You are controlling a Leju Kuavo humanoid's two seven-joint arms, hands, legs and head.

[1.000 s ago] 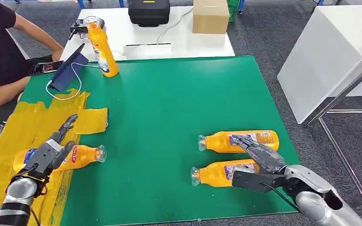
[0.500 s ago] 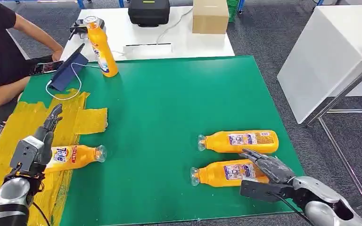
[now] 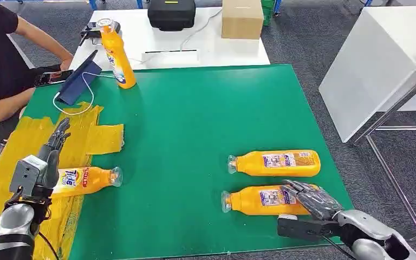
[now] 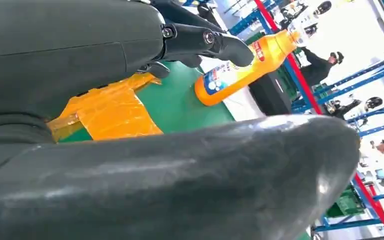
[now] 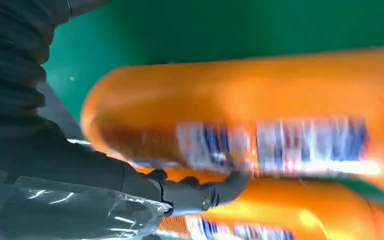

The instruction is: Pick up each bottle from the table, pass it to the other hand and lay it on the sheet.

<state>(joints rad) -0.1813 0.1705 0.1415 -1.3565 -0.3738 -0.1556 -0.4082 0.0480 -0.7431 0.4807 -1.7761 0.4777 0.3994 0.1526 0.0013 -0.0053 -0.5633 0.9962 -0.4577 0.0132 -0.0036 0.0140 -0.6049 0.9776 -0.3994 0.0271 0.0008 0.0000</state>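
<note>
— Green was the mat (image 3: 195, 135) on the table, and yellow the sheet (image 3: 11, 157) at its left side. Where were your hands at that moment?

— My left hand (image 3: 38, 168) was above the yellow sheet, at the near left. Its fingers were stretched out and apart, and it held nothing. Just beside it, one orange bottle (image 3: 86, 180) lay on its side, its body on the sheet and its clear cap end pointing right over the green mat.

— And the right hand?

— My right hand (image 3: 311, 199) was at the near right corner of the mat. Its fingers lay over the right end of the nearer bottle (image 3: 260, 200), which lay on its side. The thumb was below, on the near side. The grip was not closed, though the wrist picture was blurred.

— Were there more bottles?

— Yes. A second lying bottle (image 3: 276, 162) was just beyond the nearer one, almost parallel to it. A standing bottle (image 3: 116, 54) was at the far left edge of the mat, near a dark tablet (image 3: 78, 81). A person (image 3: 0, 54) sat at the far left.
</note>
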